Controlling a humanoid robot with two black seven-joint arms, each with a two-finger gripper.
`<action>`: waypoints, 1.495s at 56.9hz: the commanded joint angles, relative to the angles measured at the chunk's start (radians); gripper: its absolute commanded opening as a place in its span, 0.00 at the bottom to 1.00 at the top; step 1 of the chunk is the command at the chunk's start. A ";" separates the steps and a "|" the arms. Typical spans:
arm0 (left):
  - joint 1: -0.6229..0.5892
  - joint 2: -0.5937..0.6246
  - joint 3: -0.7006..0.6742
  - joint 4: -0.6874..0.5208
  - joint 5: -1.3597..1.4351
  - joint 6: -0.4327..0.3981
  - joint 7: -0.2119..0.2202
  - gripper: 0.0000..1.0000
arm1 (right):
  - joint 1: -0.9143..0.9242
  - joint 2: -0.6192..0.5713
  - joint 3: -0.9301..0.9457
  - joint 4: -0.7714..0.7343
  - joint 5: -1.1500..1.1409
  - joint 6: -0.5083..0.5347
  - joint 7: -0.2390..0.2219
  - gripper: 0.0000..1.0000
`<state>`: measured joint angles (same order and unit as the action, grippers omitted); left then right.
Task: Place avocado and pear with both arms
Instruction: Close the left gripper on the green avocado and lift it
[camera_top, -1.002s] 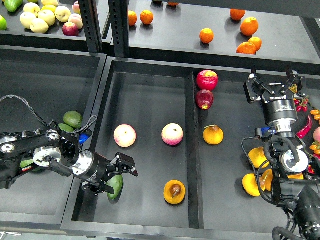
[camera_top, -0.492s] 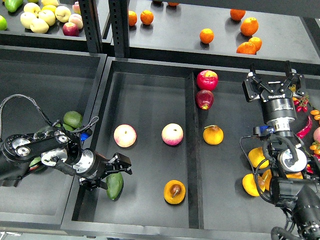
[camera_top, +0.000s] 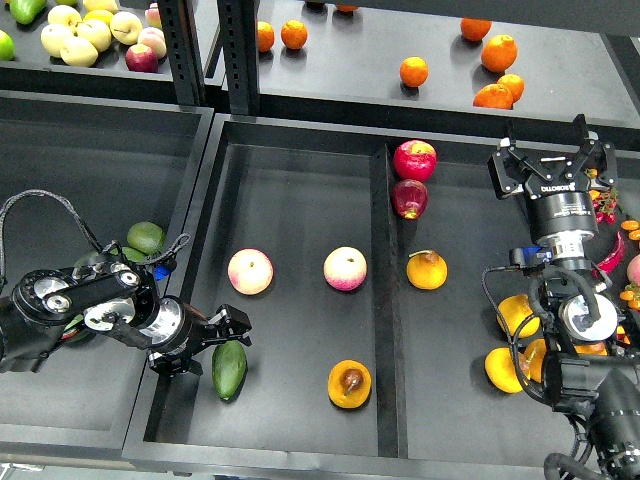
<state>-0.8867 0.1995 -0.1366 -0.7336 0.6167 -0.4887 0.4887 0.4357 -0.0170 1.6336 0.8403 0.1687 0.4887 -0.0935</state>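
The avocado (camera_top: 229, 369) is dark green and lies on the floor of the black tray (camera_top: 300, 190), near its front left corner. My left gripper (camera_top: 213, 343) is open and empty, just above and left of the avocado, with its fingers apart from the fruit. The pear (camera_top: 349, 384), orange-yellow with a dark brown spot, lies on the tray floor at the front, just left of the divider. My right gripper (camera_top: 549, 152) is open and empty, held high over the right compartment, far from both fruits.
Two pink-yellow apples (camera_top: 250, 271) (camera_top: 344, 268) lie mid-tray. Right of the divider (camera_top: 386, 300) are two red apples (camera_top: 414, 159) and a stemmed orange-yellow fruit (camera_top: 427, 269). More avocados (camera_top: 146, 237) sit in the left bin. Oranges (camera_top: 498, 52) lie on the back shelf.
My left gripper has let go of the avocado and drawn back to the left. The avocado now lies free on the tray floor. The right gripper has barely moved.
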 joint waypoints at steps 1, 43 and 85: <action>0.000 -0.014 0.002 0.023 0.000 0.000 0.000 1.00 | -0.002 -0.001 0.000 0.013 0.000 0.000 0.000 0.99; 0.008 -0.081 0.019 0.126 0.000 0.000 0.000 1.00 | -0.002 0.000 0.012 0.034 0.000 0.000 0.000 0.99; 0.029 -0.129 0.043 0.174 0.000 0.000 0.000 1.00 | -0.003 0.003 0.012 0.049 0.000 0.000 0.000 0.99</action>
<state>-0.8646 0.0838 -0.0960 -0.5719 0.6162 -0.4887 0.4887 0.4328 -0.0143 1.6460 0.8861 0.1688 0.4887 -0.0935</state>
